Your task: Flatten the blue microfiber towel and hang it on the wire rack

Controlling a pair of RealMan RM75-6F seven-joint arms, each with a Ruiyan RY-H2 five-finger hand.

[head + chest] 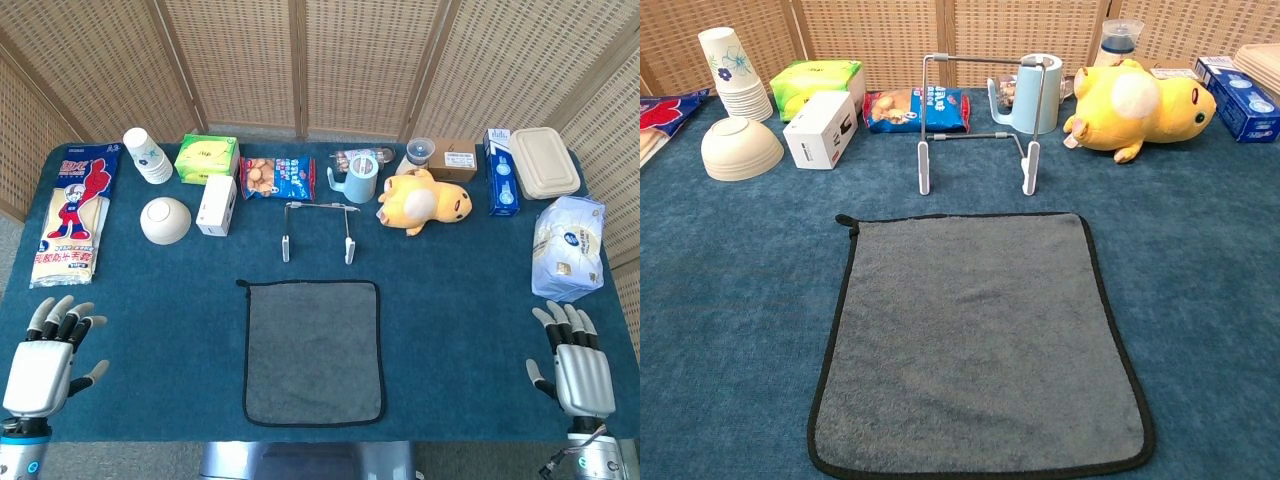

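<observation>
The towel [313, 350] [980, 340] lies flat and spread out on the blue table near the front edge; it looks grey-blue with a black hem and a small loop at its far left corner. Just behind it stands the wire rack [318, 229] [980, 120], bare. My left hand [45, 355] hovers at the front left corner, fingers spread, holding nothing. My right hand [575, 360] is at the front right corner, fingers apart and empty. Both hands are far from the towel and show only in the head view.
Along the back stand paper cups [147, 154], a white bowl [165, 220], a green box [207, 156], a white box [216, 204], a snack bag [277, 177], a light blue jug [358, 180] and a yellow plush toy [422, 200]. A tissue pack [568, 246] sits right.
</observation>
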